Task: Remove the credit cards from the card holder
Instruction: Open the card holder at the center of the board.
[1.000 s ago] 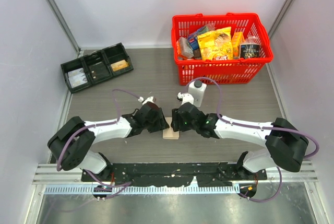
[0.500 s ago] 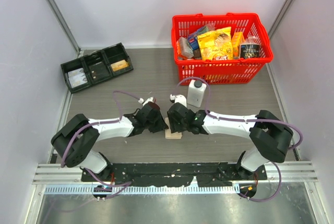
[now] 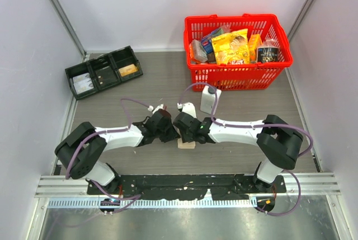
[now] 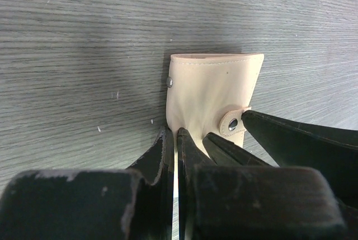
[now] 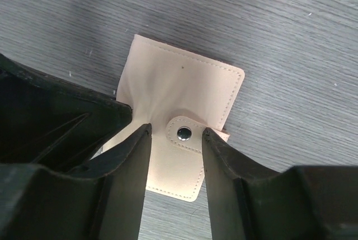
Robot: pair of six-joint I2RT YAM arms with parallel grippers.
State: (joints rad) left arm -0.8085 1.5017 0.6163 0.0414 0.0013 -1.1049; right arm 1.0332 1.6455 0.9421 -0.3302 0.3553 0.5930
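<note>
The left pincer [image 4: 174, 139] has been shut on the flat tan stitched card holder [image 4: 210, 83]; the half-open right pincer [image 5: 174, 139] has been brought astride its tan snap tab [image 5: 184, 133] for unfastening

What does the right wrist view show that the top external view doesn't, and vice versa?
Right wrist only: a studded snap tab, between the open fingers of the right gripper. Top external only: the red basket, black tray and white bottle. Both: the tan card holder on the table, with the left gripper and right gripper at it.
</note>
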